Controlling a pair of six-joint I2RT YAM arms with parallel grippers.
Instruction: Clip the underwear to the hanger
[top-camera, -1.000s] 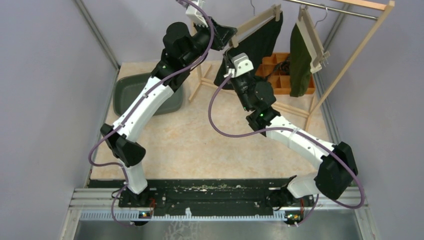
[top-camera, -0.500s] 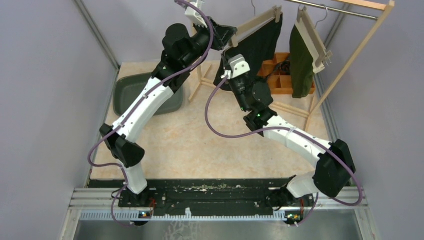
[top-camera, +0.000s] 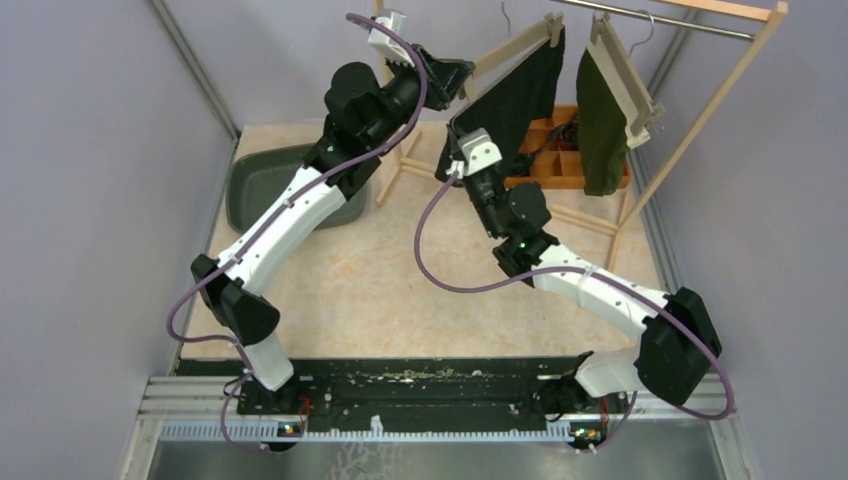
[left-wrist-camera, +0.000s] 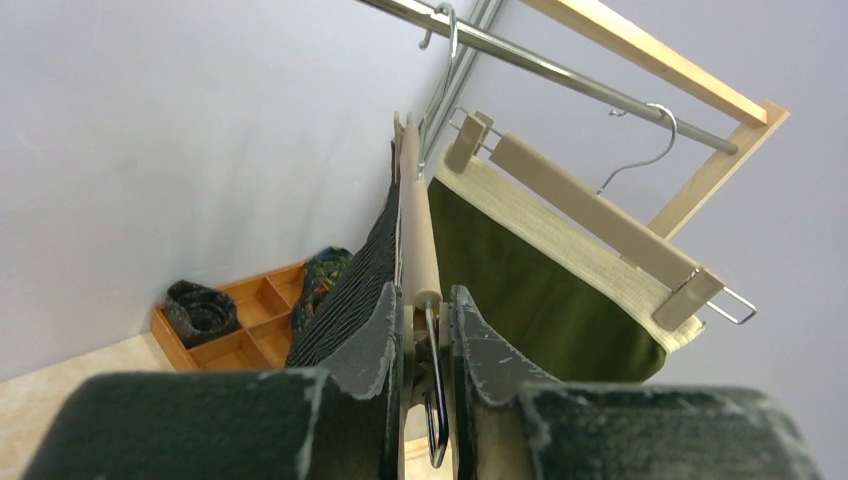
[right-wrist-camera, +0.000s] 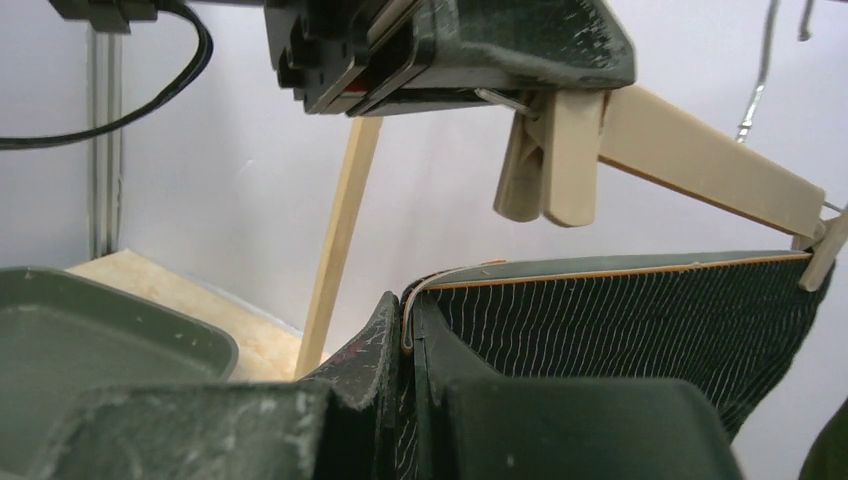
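The wooden hanger (top-camera: 510, 45) hangs tilted from the rail. My left gripper (top-camera: 455, 75) is shut on the clip at its left end; in the left wrist view the fingers (left-wrist-camera: 385, 325) press both sides of that clip (left-wrist-camera: 428, 330). The black striped underwear (top-camera: 520, 95) hangs from the hanger's far clip (right-wrist-camera: 825, 250). My right gripper (top-camera: 458, 132) is shut on its free waistband corner (right-wrist-camera: 408, 320), just below the held clip (right-wrist-camera: 550, 155) and apart from it.
A second hanger (top-camera: 625, 70) on the same rail (left-wrist-camera: 560, 70) holds green underwear (top-camera: 600, 115). An orange wooden tray (top-camera: 560, 150) sits under the wooden rack. A green bin (top-camera: 270, 185) stands at the left.
My right gripper has carried the waistband corner slightly down. The left arm has kept the hanger's left end at about the same height.
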